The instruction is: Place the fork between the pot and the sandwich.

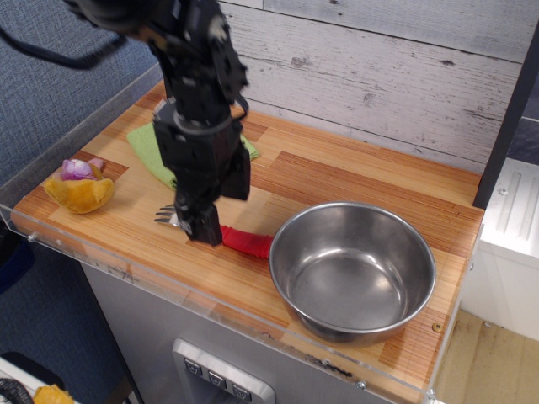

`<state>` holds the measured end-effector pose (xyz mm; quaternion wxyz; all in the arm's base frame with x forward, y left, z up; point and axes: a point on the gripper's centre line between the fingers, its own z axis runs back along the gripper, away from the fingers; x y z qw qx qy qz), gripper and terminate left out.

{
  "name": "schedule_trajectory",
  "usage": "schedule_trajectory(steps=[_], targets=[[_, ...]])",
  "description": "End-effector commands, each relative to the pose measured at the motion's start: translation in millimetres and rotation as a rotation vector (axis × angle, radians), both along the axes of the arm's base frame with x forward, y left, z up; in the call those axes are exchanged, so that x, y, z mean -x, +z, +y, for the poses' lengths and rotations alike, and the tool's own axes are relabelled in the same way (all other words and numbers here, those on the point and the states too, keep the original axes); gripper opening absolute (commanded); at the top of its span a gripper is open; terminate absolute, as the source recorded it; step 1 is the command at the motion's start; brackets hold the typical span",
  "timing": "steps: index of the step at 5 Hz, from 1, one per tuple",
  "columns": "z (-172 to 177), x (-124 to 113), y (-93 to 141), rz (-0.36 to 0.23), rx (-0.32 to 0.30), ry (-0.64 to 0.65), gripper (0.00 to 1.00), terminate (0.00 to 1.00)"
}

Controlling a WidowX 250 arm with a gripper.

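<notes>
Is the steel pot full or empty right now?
Empty. The pot sits upright on the wooden counter, and its whole shiny inner floor is bare. The fork lies outside it, beside its left rim.

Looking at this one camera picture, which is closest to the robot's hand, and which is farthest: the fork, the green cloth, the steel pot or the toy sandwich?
1. The fork, lying right under the hand.
2. The green cloth, just behind the hand, toward the wall.
3. The pot at picture right and the sandwich at picture left near the front edge: the sandwich is farthest.
</notes>
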<state>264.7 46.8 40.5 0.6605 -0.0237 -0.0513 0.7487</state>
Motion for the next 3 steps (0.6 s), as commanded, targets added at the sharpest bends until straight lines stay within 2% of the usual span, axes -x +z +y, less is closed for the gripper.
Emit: schedule_trajectory(steps=[1,2,3], targets=[[-6.0,-5.6,63.6,-0.136,0.001,-0.016,1.00,0.00],[-13.1,-4.4,75.9,-0.092,-0.059,-0.021,1.00,0.00],[-13.1,-4.4,75.9,-0.092,-0.059,-0.021,1.00,0.00]])
